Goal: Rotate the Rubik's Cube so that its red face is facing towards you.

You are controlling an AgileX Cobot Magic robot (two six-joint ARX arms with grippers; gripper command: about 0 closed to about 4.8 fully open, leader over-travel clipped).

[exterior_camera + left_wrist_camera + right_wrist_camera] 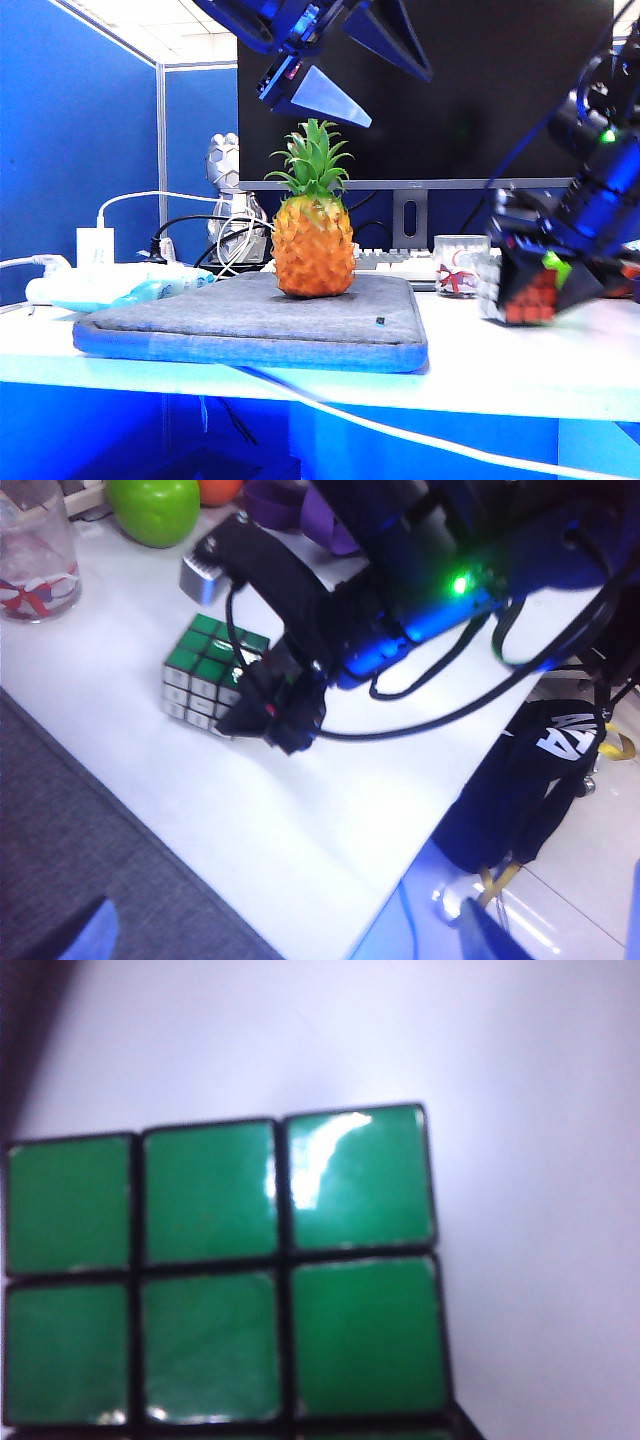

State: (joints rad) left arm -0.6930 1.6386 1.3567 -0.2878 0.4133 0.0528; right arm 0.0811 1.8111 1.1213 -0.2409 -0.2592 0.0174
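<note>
- The Rubik's Cube (525, 290), a small puzzle cube with a black grid between coloured stickers, stands on the white bench (500, 370) near its right front edge, beside the grey fabric pad (260, 320)
- In the exterior view the side of the cube turned to the camera shows orange-red squares; I cannot tell if this is the red face
- The top of the cube is green in both wrist views, and the side seen in the left wrist view is white or silver
- The right gripper (270, 705), black with dark fingers, is down at the cube, its fingers at the cube's edge; the right wrist view is filled by the green face, so I cannot tell if the jaws grasp the cube or only stand around it
- The left gripper (340, 70), with blue triangular fingers, hangs high over the pad, released, with nothing between its jaws
- An orange plastic pineapple (313, 235) with green leaves stands upright on the pad, near its back edge
- A clear glass cup (458, 265) with a red pattern stands on the bench behind the cube, near the back edge; what is in it I cannot tell
- A green apple (153, 508) lies further back near the cup
</note>
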